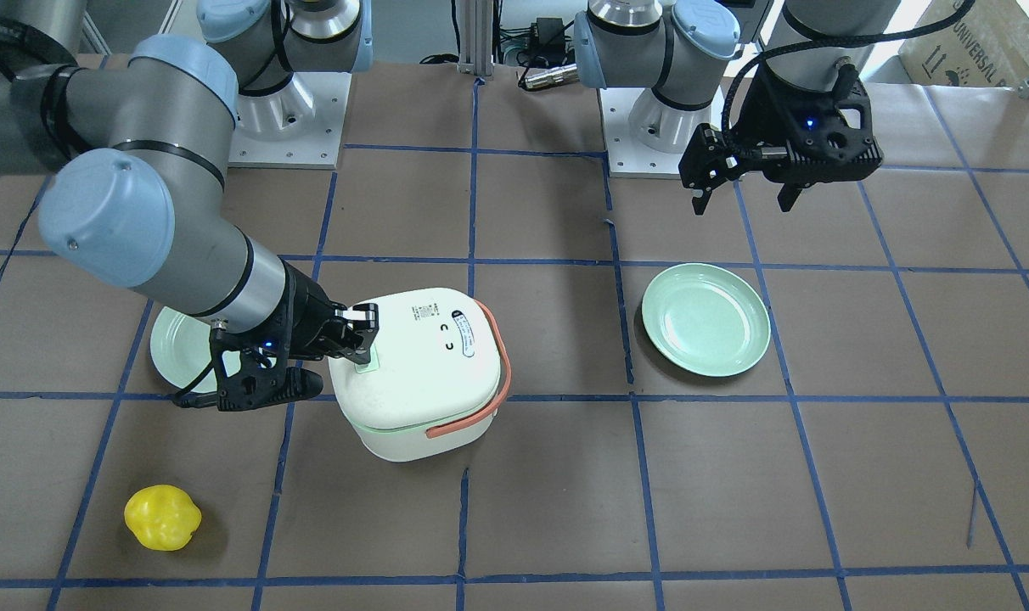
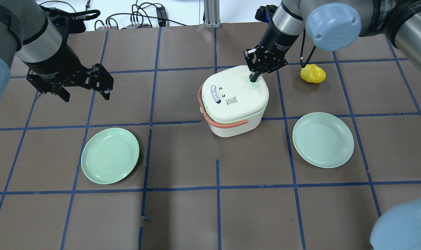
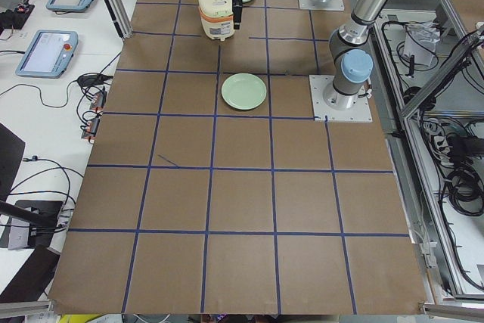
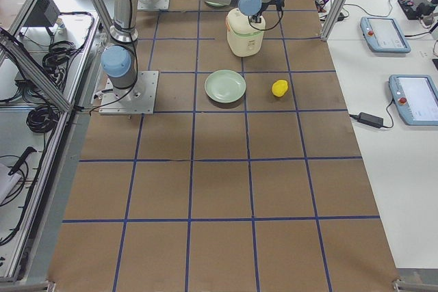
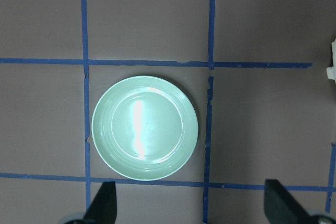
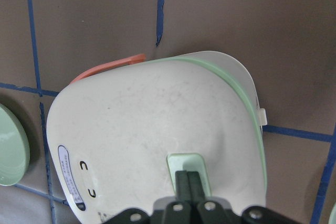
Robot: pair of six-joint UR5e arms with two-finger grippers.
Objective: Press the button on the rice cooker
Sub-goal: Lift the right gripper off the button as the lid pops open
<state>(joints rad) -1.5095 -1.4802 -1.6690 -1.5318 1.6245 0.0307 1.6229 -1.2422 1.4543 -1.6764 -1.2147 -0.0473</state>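
The white rice cooker (image 2: 233,99) stands near the table's middle with its lid shut and its salmon handle (image 2: 224,121) lying down along its side. It also shows in the front view (image 1: 413,373) and the right wrist view (image 6: 147,135). A mint-green button (image 2: 254,82) sits on the lid near one edge. My right gripper (image 2: 254,77) is shut, and its fingertips rest on the button (image 6: 189,169); it shows in the front view too (image 1: 366,339). My left gripper (image 2: 83,92) is open and empty, hovering away to the left, above the table.
Two mint-green plates lie on the table, one on the left (image 2: 110,155) and one on the right (image 2: 323,139). A yellow pepper-like object (image 2: 313,73) lies to the right of the cooker, close to my right arm. The left wrist view looks down on the left plate (image 5: 145,127).
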